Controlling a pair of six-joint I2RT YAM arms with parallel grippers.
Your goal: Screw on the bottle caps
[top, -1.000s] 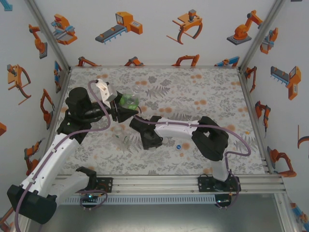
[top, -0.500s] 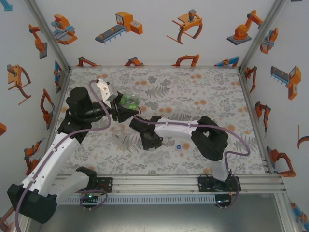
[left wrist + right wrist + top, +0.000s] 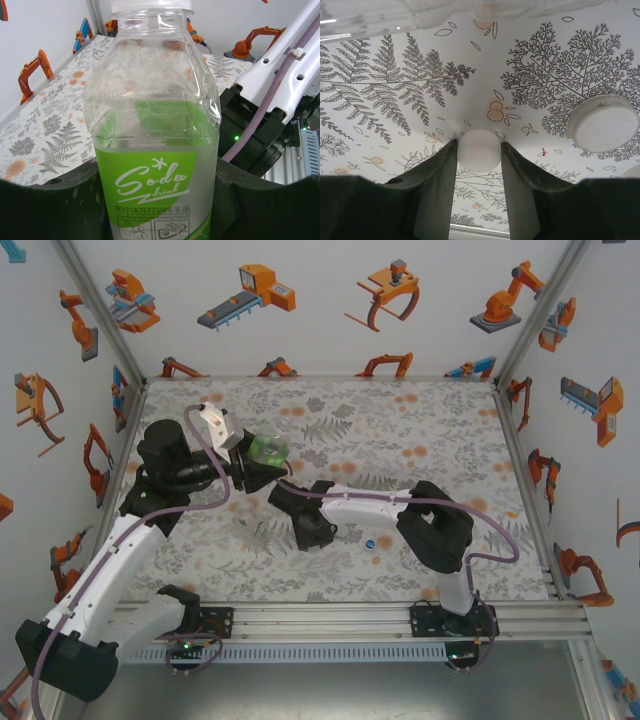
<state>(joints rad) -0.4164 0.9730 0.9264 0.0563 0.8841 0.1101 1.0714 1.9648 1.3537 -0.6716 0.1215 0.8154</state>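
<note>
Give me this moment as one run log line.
left claw: shut on green-label bottle | right claw: shut on white cap | blue cap: loose on table

Holds green bottle [image 3: 268, 448] in left gripper [image 3: 247, 467] over table [image 3: 420, 430] — has right gripper [image 3: 281, 496] just beside, blue cap [image 3: 371, 543] by right arm [image 3: 362, 506].

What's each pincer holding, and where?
Left pincer: clear green-labelled plastic bottle, by its lower body. Right pincer: small round white cap, by its sides.
</note>
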